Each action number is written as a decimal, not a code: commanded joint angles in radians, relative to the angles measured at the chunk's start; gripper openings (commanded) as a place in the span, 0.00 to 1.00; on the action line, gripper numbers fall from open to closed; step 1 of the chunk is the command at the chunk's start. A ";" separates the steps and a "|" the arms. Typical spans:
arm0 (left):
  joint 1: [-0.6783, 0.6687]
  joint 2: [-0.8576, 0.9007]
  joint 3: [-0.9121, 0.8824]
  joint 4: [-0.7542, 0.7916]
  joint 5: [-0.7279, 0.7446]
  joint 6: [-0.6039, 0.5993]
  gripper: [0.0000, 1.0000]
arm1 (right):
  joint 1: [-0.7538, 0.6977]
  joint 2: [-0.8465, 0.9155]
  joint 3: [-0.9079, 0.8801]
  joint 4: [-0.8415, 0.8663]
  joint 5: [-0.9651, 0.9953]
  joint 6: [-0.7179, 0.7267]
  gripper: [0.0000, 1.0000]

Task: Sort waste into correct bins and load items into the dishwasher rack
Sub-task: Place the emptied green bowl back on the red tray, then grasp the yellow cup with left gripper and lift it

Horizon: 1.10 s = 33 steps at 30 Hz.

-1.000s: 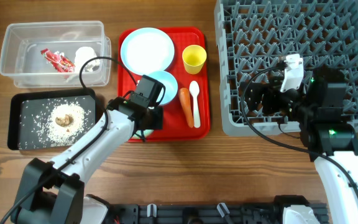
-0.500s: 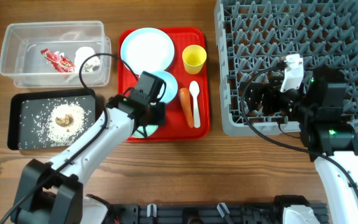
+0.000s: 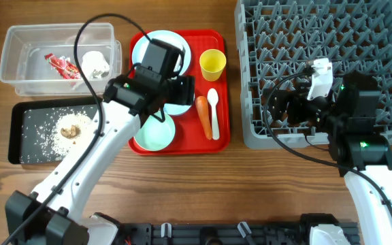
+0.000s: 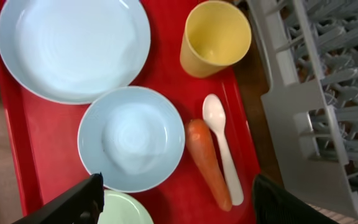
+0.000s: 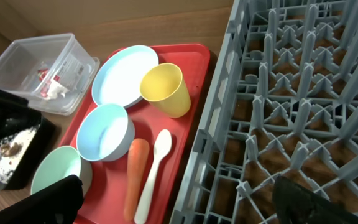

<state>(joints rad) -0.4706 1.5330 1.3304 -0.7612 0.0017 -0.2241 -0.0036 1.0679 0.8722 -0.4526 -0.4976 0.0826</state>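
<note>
Left claw [image 4: 176, 186], spread wide and empty, hangs above the blue bowl [image 4: 131, 138] and orange carrot [image 4: 207, 162].

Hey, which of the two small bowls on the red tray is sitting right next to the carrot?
The pale blue bowl, directly beside the carrot. The greenish bowl sits farther off, at the red tray's corner.

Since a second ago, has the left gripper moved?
Yes. In the overhead view the left gripper went from the red tray's near edge toward its far edge.
</note>
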 commanded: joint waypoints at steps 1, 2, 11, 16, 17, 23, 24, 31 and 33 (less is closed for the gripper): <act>-0.005 0.017 0.013 0.006 0.013 0.029 0.75 | -0.003 0.006 0.024 0.004 -0.016 0.033 1.00; -0.006 0.029 0.013 0.008 0.023 0.029 0.75 | -0.003 0.006 0.024 0.005 -0.016 0.033 1.00; -0.003 0.193 0.013 0.125 0.063 0.007 0.72 | -0.002 0.006 0.024 0.021 -0.016 0.032 1.00; 0.036 0.233 0.031 0.191 0.016 0.013 0.75 | -0.002 0.006 0.024 0.021 -0.016 0.032 1.00; 0.049 0.238 0.034 0.201 0.020 0.035 0.75 | -0.002 0.006 0.024 0.021 -0.016 0.032 1.00; 0.099 0.245 0.053 0.270 0.055 0.125 0.75 | -0.002 0.032 0.024 0.038 -0.016 0.033 1.00; 0.101 0.245 0.053 0.288 0.061 0.134 0.75 | -0.002 0.039 0.024 0.040 -0.017 0.033 1.00; 0.101 0.302 0.053 0.408 0.108 0.120 0.74 | -0.002 0.082 0.024 0.041 -0.021 0.060 1.00; 0.101 0.341 0.054 0.467 0.132 0.110 0.73 | -0.002 0.087 0.024 0.041 -0.020 0.077 1.00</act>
<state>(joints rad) -0.3676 1.8130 1.3670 -0.3481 0.0834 -0.1135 -0.0036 1.1461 0.8722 -0.4183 -0.4976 0.1307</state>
